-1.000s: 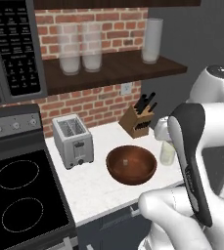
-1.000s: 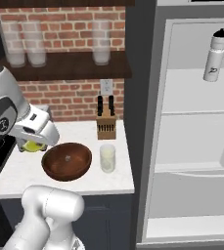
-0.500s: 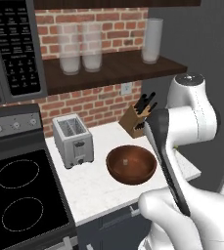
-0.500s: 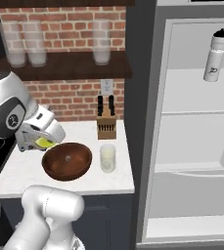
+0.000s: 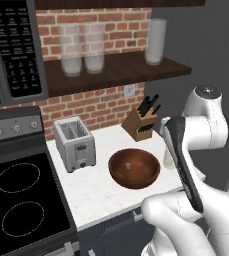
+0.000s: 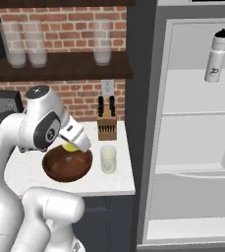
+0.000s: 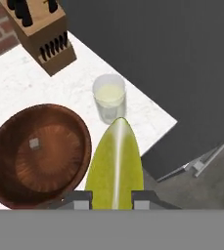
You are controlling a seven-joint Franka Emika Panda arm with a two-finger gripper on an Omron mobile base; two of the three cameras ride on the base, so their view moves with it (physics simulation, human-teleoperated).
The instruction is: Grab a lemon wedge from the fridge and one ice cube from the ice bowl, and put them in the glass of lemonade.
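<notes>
Counter edge: the white marble counter [image 7: 147, 117] ends just past the glass of lemonade [image 7: 109, 97], where its corner meets the dark side of the fridge [image 7: 182, 73]; floor shows below that corner.
Open room: bare counter lies between the ice bowl [image 7: 37, 156] and the toaster [image 5: 75, 142], and between the bowl and the knife block [image 7: 40, 29].
Gripper: the gripper [image 7: 112, 200] is closed on the lemon wedge [image 7: 115, 166], one fingertip on each side of it, the wedge standing up between them.
Wedge position: in the hand view it overlaps the right rim of the bowl and points toward the glass; in the right base view it [image 6: 70, 146] appears above the bowl [image 6: 67, 165], left of the glass [image 6: 108, 158].
Arm pose: the arm rises from the base, bends at a high elbow and reaches down over the counter with the hand to the right of the bowl, on the glass's side.
Bowl contents: one small ice cube [image 7: 33, 143] lies on the bottom.
Fridge: door open in the right base view, white shelves [image 6: 197, 113] inside, a white bottle [image 6: 216, 55] high up.
Counter back: knife block and toaster stand against the brick wall [image 5: 101, 105].
Room: a wooden shelf [image 5: 116, 70] holds tall frosted glasses [image 5: 71, 50]; the stove [image 5: 21, 200] sits left of the counter, a microwave [image 5: 13, 50] above it.
</notes>
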